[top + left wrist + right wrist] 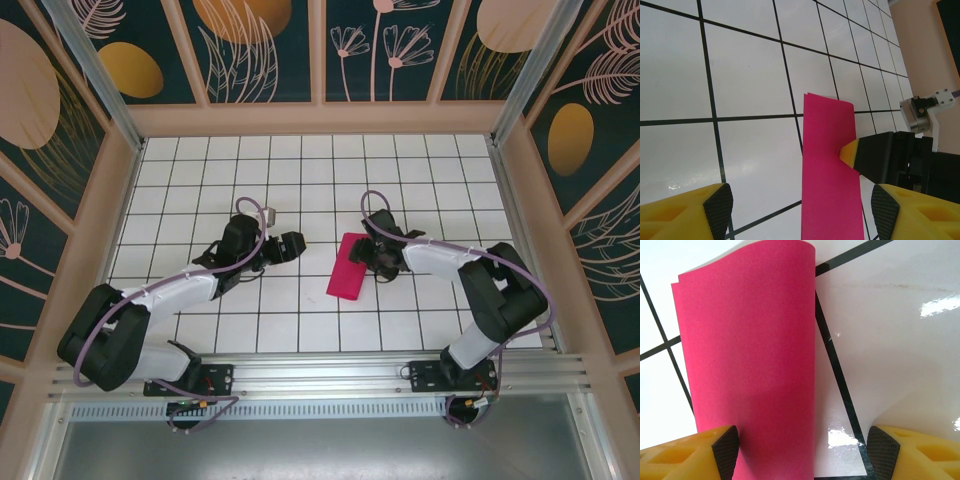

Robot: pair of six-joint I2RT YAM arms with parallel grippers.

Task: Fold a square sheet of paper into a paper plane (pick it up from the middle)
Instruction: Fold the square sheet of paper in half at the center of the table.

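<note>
The square sheet of paper [349, 266] is magenta-pink and lies folded in half as a narrow rectangle on the white tiled floor between the two arms. My left gripper [293, 245] hovers just left of it, open, and in the left wrist view the paper [830, 170] lies flat between the wide-apart fingertips [717, 207]. My right gripper [368, 255] is at the paper's right side, open. In the right wrist view the paper [745, 355] shows a rounded fold edge, and one pad [725, 450] overlaps it. The right gripper's yellow-tipped finger [849, 151] reaches over the paper's edge.
Wooden walls with dark floral panels [320, 50] enclose the tiled floor on three sides. The metal rail [320, 375] carrying the arm bases runs along the near edge. Bare tiles [300, 160] spread behind the grippers.
</note>
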